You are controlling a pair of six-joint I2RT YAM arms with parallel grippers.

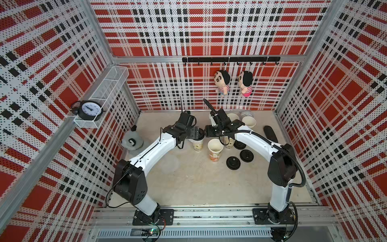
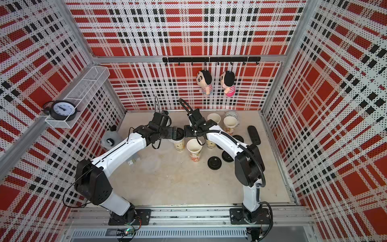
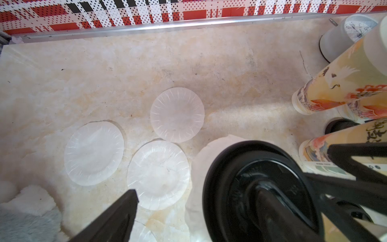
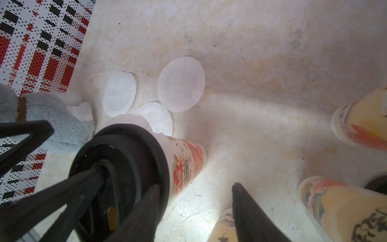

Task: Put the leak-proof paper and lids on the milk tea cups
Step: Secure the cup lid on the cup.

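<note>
Loose leak-proof paper (image 3: 177,114) sheets are lying flat on the bench (image 3: 230,73), close together. One more is sitting on a milk tea cup (image 4: 188,163), pinned under a black lid (image 3: 230,167). Left gripper (image 3: 199,194) jaws are standing wide open over that lid. Right gripper (image 4: 194,186) jaws are straddling its rim, can't tell if gripping. Other cups (image 1: 214,156) are standing uncovered nearby.

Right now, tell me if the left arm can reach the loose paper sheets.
Probably yes: the left gripper is open and the paper sheets lie on bare table nearby, nothing between.
</note>
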